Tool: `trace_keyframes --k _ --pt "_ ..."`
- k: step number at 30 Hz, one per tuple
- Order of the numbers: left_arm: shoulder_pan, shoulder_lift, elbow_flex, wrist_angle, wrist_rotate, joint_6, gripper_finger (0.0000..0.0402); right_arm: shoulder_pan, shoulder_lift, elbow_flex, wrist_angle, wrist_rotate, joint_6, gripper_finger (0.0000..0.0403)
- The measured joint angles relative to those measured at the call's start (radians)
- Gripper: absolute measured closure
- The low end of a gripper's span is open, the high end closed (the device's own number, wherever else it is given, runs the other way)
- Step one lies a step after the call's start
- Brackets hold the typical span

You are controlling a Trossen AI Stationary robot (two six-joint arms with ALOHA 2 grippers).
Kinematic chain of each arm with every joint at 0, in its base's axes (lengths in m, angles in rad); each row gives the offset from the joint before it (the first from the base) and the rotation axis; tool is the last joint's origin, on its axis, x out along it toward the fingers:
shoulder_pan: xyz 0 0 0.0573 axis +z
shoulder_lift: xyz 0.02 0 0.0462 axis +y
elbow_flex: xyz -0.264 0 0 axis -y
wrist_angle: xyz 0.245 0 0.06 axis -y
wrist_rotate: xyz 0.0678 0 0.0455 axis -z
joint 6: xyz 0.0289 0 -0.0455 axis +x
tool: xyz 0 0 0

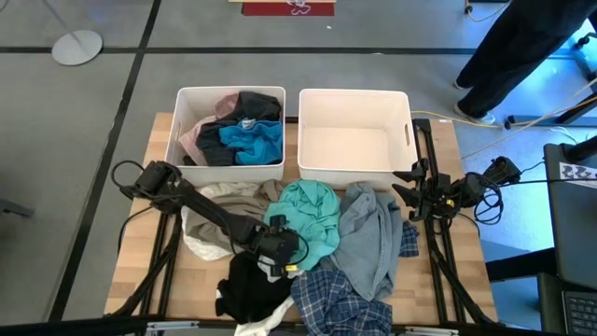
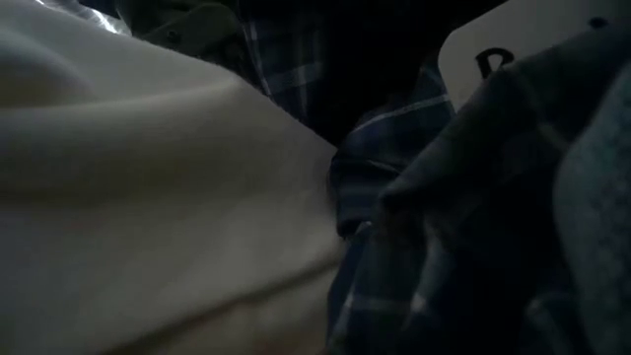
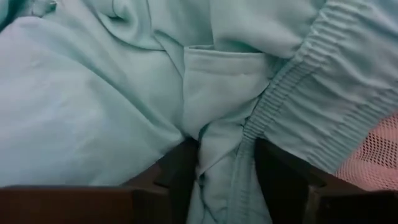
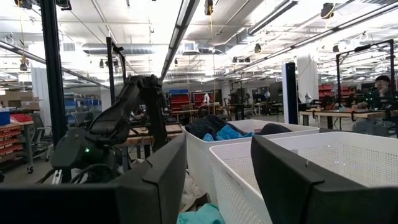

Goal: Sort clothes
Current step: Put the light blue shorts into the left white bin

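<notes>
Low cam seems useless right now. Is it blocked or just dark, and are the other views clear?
Low view: dark and blurred, with cream cloth and blue plaid fabric against the lens. High view: evenly lit, sharp. Left wrist view: filled by teal garment, soft. Right wrist view: bright ceiling glare.

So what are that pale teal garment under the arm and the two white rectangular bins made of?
The pale teal garment looks like soft matte knit, probably cotton jersey: it folds loosely and has a ribbed elastic band. The white bins look like rigid, smooth plastic; the right wrist view shows a perforated wall.
</notes>
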State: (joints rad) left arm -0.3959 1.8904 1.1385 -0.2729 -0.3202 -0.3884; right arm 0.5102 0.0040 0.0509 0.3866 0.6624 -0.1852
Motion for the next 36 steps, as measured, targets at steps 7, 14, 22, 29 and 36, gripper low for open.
trace_keyframes --k 7,14,22,29,36 --pt "0.018 -0.003 -0.002 0.004 -0.006 0.058 0.0361 0.000 0.000 0.000 0.002 0.000 -0.001 0.0221" --pt "0.015 -0.019 -0.005 -0.005 -0.136 0.111 0.0389 0.000 0.000 0.000 0.003 0.000 0.004 0.0221" --pt "-0.002 -0.104 0.013 -0.016 -0.312 0.207 0.0394 0.000 0.000 0.000 0.000 0.000 0.005 0.0221" --pt "-0.009 -0.208 0.017 -0.006 -0.434 0.267 0.0390 0.000 0.000 0.000 -0.001 0.000 0.004 0.0221" --pt "-0.009 -0.320 0.017 -0.004 -0.479 0.317 0.0390 0.000 0.000 0.000 0.000 0.000 0.005 0.0221"
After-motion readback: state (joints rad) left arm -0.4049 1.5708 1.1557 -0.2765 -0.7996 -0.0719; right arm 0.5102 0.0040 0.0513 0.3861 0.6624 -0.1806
